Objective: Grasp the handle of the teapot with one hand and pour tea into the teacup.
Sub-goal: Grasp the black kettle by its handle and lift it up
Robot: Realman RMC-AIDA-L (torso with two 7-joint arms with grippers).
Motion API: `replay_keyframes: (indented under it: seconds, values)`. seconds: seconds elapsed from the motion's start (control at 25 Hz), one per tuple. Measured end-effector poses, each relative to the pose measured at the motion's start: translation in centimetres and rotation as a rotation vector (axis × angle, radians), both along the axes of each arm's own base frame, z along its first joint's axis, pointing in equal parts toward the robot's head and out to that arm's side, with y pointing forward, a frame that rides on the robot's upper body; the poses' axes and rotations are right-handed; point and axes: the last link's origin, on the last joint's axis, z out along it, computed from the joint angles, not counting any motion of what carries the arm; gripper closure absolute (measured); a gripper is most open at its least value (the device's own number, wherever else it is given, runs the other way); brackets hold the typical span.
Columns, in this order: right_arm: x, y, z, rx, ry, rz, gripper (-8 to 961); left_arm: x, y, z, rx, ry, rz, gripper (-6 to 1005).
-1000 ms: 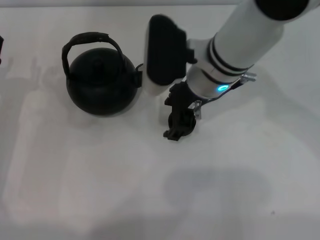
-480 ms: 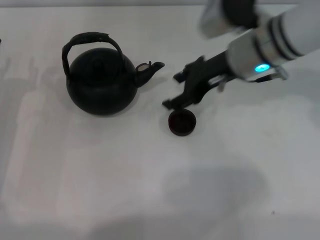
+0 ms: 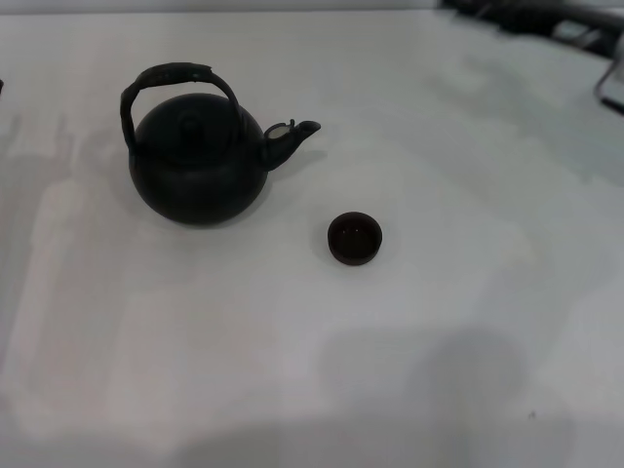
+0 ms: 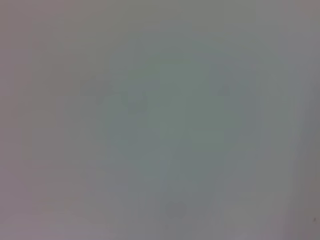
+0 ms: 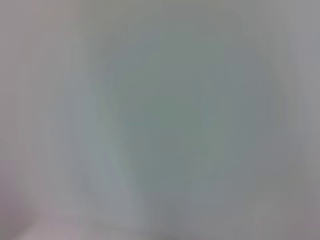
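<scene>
The round black teapot (image 3: 199, 166) stands upright on the white table at the left in the head view, its short spout (image 3: 292, 135) pointing right. The arched black handle (image 3: 175, 80) rises over its lid, and nothing holds it. The small black teacup (image 3: 354, 238), reddish-brown inside, stands by itself to the right of the teapot and nearer to me. Dark parts of my right arm (image 3: 531, 15) show only at the far right corner, well away from both. Both wrist views hold only a blank pale surface. My left gripper is out of view.
The white table (image 3: 439, 351) spreads bare around the teapot and teacup, with soft shadows near its front edge. A thin dark curved part (image 3: 609, 83) shows at the right border.
My right arm has pulled back from just above the teacup up and to the far right corner. The teacup now stands uncovered. The teapot has not moved.
</scene>
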Motion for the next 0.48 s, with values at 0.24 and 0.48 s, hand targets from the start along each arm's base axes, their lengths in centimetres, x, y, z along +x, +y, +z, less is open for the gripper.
replay_keyframes:
  seconds: [0.24, 0.48]
  values:
    - [5.1, 0.3, 2.5, 0.380, 0.062, -0.199, 108, -0.1, -0.7, -0.6, -0.039, 0.020, -0.013, 408]
    - [8.0, 0.0, 4.1, 0.580, -0.001, -0.318, 109, -0.4, -3.2, -0.6, -0.082, 0.076, -0.083, 408]
